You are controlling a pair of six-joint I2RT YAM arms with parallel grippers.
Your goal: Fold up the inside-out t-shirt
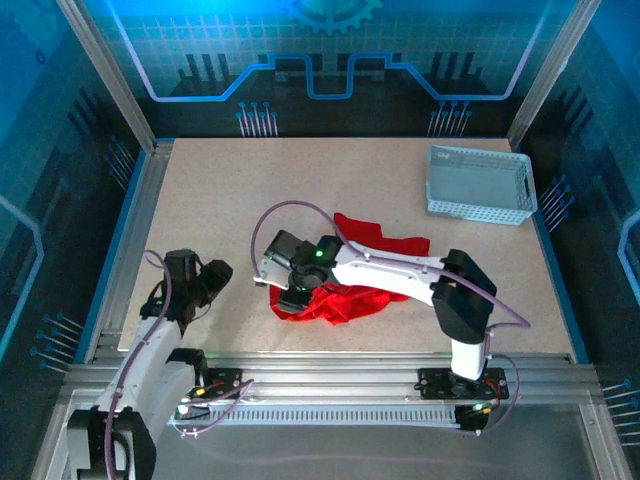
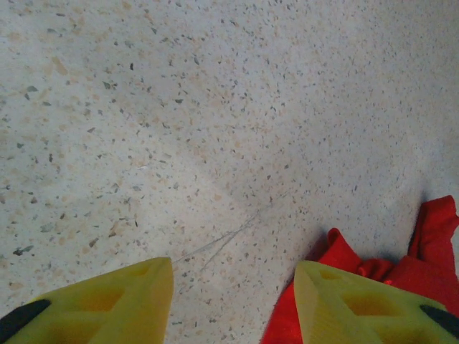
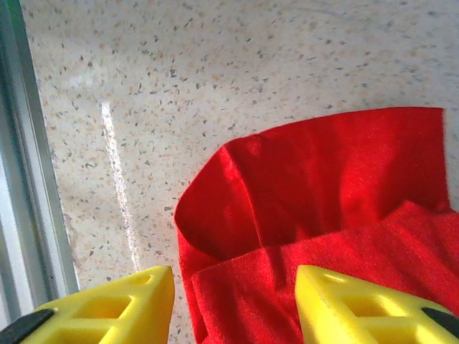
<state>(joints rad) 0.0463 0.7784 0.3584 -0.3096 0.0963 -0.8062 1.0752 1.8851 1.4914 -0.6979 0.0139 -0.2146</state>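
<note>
In the lower middle of the overhead view, the inside-out t-shirt (image 1: 335, 303) lies in a crumpled red heap on the speckled table (image 1: 220, 190), bunched and partly doubled over itself rather than spread flat. The right gripper (image 3: 233, 308) hangs over the heap's left edge. In its wrist view the yellow fingers (image 3: 115, 304) stand wide apart, a folded lip of red cloth lies beneath and between them, and nothing looks pinched. The left gripper (image 2: 233, 308) sits off to the left of the shirt, its fingers equally spread over bare table, with a corner of red at the lower right of its view, just beside one finger. The light blue mesh basket (image 1: 478, 183) rests in the upper right, well apart. By my reading the folding has hardly begun: no neat fold shows, sleeves and hem cannot be told apart, and the shirt likely needs spreading flat first.
</note>
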